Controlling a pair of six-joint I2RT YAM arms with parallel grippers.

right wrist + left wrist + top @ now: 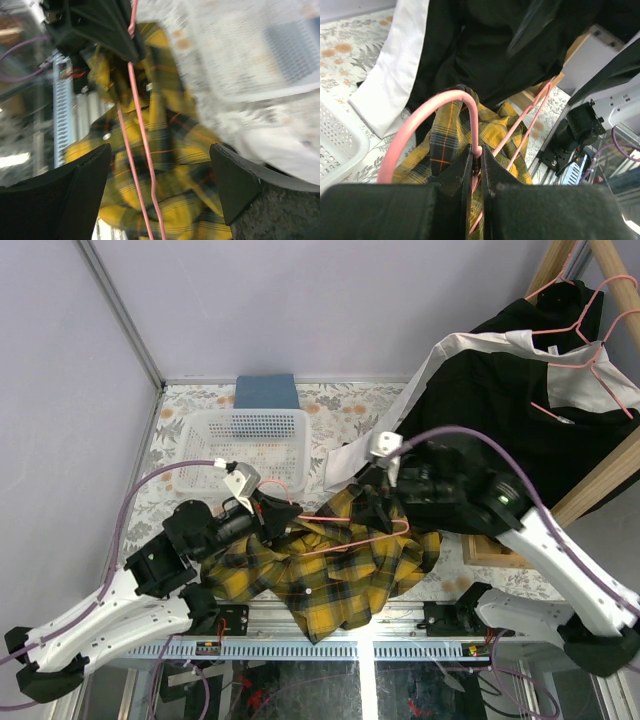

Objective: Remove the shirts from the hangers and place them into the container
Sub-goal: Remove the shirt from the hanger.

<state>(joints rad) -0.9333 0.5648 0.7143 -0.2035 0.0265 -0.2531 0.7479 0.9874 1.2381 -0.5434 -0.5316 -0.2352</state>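
Floral-print table (200, 398), shallow white perforated plastic basket (245, 417) on it without shirts. Yellow-and-black plaid shirt (330, 585) heaped near front, thin pink wire hanger (407, 125) lying over it, left jaws clamped on its hook, right jaws gaping above. Black and white shirts (500, 410) still hung.

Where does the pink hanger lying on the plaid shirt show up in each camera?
Top external: hanger at centre, lying across the plaid shirt.
Left wrist: hanger centre-left, pinched by the left fingers.
Right wrist: hanger running down left of centre.
Shared landmark: the yellow plaid shirt.
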